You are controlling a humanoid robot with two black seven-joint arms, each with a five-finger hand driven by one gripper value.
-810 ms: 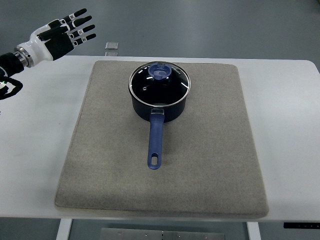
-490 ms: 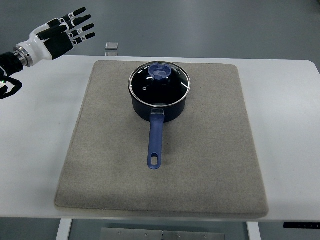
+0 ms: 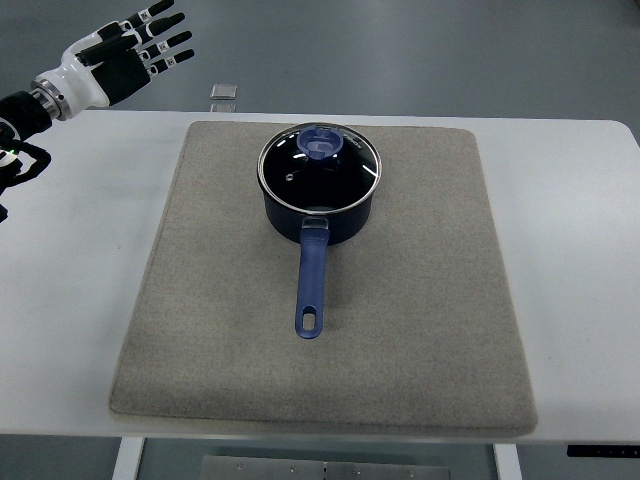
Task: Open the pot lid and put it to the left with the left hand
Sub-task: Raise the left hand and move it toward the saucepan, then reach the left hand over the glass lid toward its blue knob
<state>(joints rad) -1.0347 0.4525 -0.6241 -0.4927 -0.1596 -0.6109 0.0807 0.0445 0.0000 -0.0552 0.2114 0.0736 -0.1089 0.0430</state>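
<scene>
Fingers (image 3: 165, 45) of the black-and-white left hand (image 3: 115, 60) spread empty, well apart from the dark blue saucepan (image 3: 318, 205) whose round glass lid (image 3: 320, 165) sits closed on the beige mat (image 3: 420, 300).

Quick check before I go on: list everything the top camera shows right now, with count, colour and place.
pot: 1, dark blue, far centre of the mat, long handle pointing toward the robot
lid: 1, clear glass with metal rim, closed on the pot
lid knob: 1, translucent blue, on the lid, toward its far side
mat: 1, grey-beige, covering the middle of the table
table: 1, white, under the mat
small block: 1, grey, just beyond the table's far edge
floor: grey, beyond the table
left hand: 1, black and white, top left, raised beyond the table's far left corner, fingers spread, holding nothing
right hand: not in view
</scene>
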